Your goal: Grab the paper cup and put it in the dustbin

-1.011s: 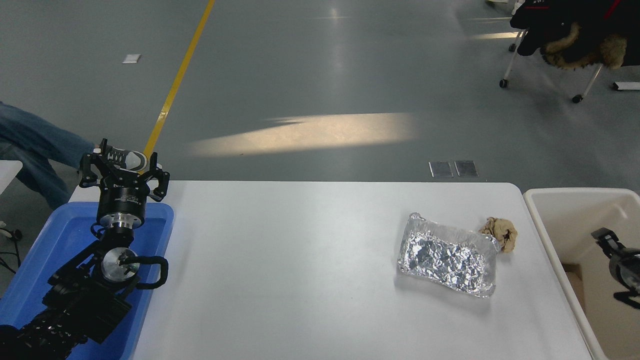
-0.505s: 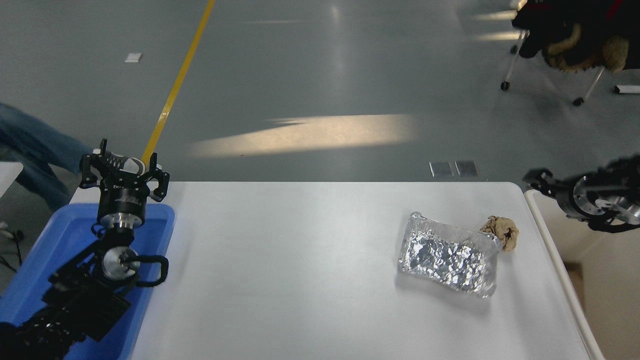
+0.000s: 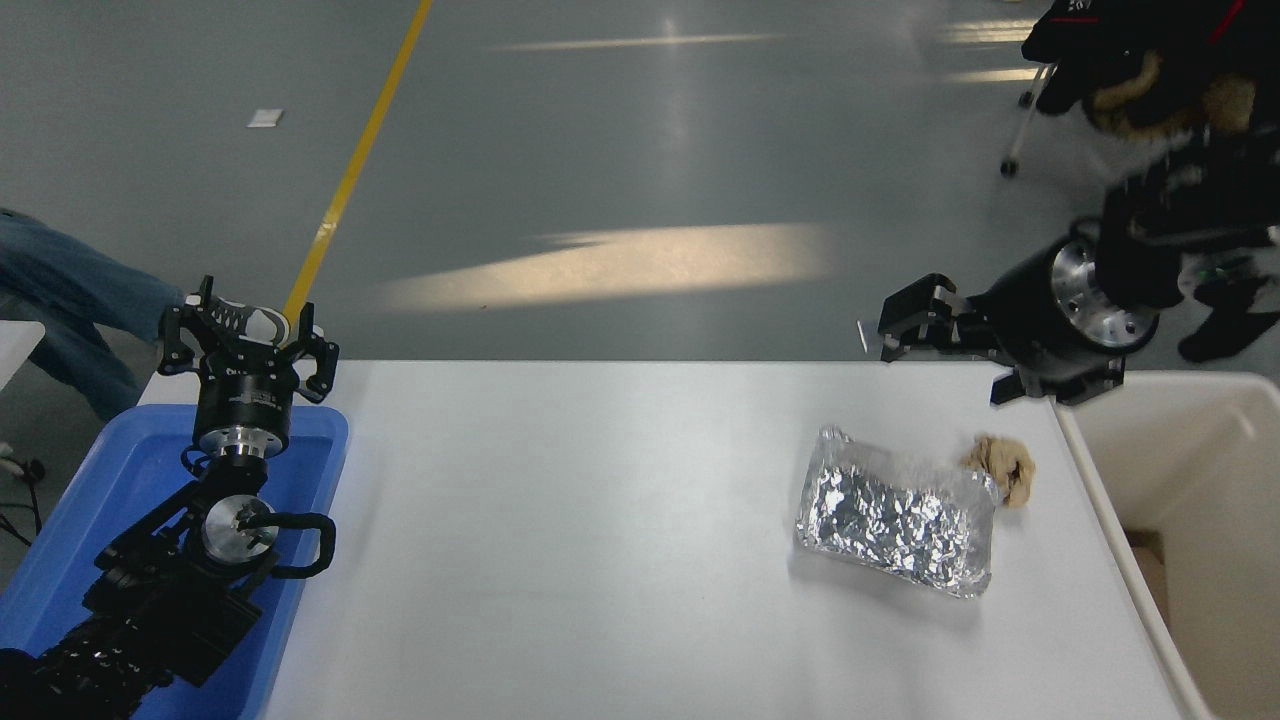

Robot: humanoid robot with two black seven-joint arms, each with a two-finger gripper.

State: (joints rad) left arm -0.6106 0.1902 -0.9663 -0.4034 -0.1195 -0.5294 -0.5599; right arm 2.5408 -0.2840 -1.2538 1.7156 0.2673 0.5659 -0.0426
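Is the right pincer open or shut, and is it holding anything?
Open and empty: the right pincer has its fingers spread apart with nothing between them.

White table (image 3: 600, 520), crumpled foil tray (image 3: 895, 512) at right, brown paper ball (image 3: 1003, 464) touching its far corner

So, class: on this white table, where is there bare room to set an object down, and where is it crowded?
The widest bare patch is the table's middle, between the blue tray at the left and the foil tray. A narrower strip lies in front of the foil tray. The right end is crowded: foil tray, crumpled paper ball touching it, and the right gripper above the far edge beside the dustbin.
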